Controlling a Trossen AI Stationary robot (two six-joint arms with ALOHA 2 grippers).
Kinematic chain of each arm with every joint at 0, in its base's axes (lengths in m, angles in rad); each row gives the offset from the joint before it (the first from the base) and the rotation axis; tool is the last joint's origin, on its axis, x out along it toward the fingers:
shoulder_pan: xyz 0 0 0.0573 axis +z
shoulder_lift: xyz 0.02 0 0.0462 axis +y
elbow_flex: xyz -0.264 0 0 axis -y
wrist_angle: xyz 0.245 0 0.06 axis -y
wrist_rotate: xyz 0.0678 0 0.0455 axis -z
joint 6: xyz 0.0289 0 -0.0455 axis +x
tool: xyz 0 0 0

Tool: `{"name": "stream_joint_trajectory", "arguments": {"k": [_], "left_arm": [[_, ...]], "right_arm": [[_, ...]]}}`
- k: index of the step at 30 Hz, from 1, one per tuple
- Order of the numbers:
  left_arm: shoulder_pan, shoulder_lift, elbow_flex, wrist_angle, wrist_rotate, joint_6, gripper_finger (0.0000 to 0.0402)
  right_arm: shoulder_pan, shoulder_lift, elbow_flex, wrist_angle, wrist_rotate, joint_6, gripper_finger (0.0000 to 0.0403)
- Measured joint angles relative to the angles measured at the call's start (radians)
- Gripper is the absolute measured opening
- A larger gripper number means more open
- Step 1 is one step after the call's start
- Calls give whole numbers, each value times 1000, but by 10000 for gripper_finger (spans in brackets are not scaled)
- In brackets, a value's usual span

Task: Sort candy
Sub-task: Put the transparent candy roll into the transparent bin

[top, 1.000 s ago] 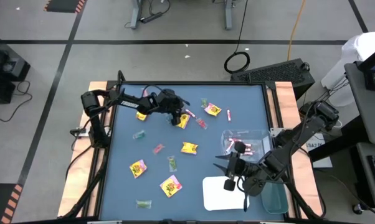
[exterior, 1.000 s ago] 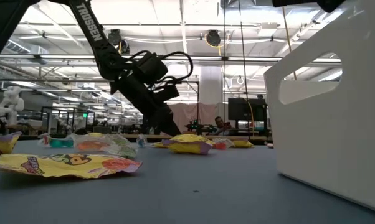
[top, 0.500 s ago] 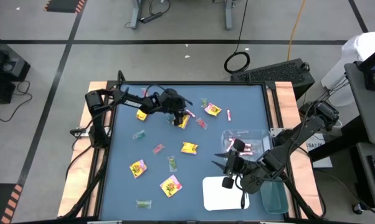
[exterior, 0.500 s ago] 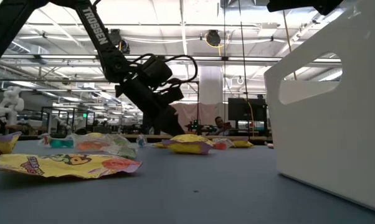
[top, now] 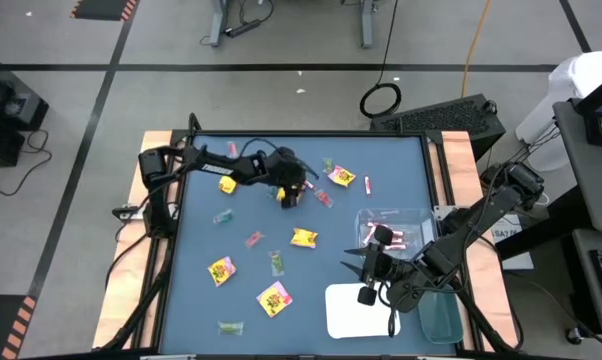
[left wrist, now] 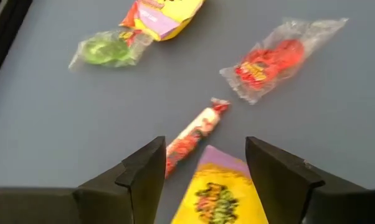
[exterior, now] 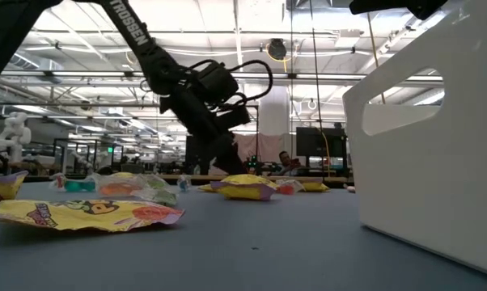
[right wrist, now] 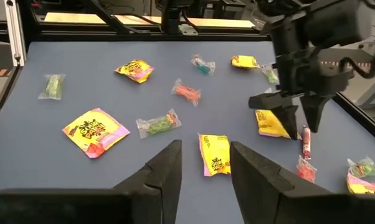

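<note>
Left gripper (left wrist: 201,163) hangs open and empty over a thin pink-red stick candy (left wrist: 190,134) beside a yellow square packet (left wrist: 217,198), far side of the table. Looks like pick-up: lower, then close. Right gripper (right wrist: 205,165) waits half-open, empty.

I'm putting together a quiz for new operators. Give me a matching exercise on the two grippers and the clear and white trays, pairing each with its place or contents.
Things:
1. left gripper
2. right gripper
3. clear tray
4. white tray

Places or states:
a. holds pink-red sticks
b. open over a yellow packet
c. beside the green-tinted tray
d. open above bare table, next to the trays

Pairs: 1-b, 2-d, 3-a, 4-c
</note>
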Motion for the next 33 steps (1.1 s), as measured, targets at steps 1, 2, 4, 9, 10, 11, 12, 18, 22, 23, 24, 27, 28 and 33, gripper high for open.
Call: {"name": "stream_joint_trajectory", "arguments": {"k": [1, 2, 4, 9, 10, 11, 12, 18, 22, 23, 24, 27, 28, 33], "left_arm": [[7, 0, 20, -31, 1, 14, 215], [15, 0, 40, -60, 4, 25, 209], [29, 0, 76, -120, 22, 54, 196], [40, 0, 100, -224, 62, 190, 175], [40, 1, 100, -223, 63, 210, 174], [45, 6, 101, -214, 65, 226, 174], [52, 10, 101, -201, 67, 237, 174], [110, 42, 117, -214, 135, 262, 173], [137, 56, 129, -259, 156, 307, 173], [141, 56, 132, -253, 171, 317, 173], [143, 56, 133, -248, 186, 324, 173], [146, 55, 133, -250, 204, 330, 173], [146, 55, 133, -251, 209, 331, 173], [147, 54, 133, -251, 216, 334, 168]], "right_arm": [[0, 0, 0, 0, -1, 2, 123], [0, 0, 0, 0, -4, 3, 123], [0, 0, 0, 0, -27, 4, 123], [1, 0, 0, 0, -68, 5, 123], [1, 0, 0, 0, -75, 5, 123], [1, 0, 0, 0, -76, 4, 123], [1, 0, 0, 0, -76, 4, 123], [1, 0, 0, 0, -79, 4, 123], [5, 1, 0, -1, -79, -1, 123], [6, 1, 0, -1, -79, -2, 123], [7, 1, 0, -2, -79, -3, 123], [7, 1, 0, -2, -77, -4, 123], [7, 1, 0, -3, -77, -4, 123], [7, 1, 0, -2, -75, -3, 123]]}}
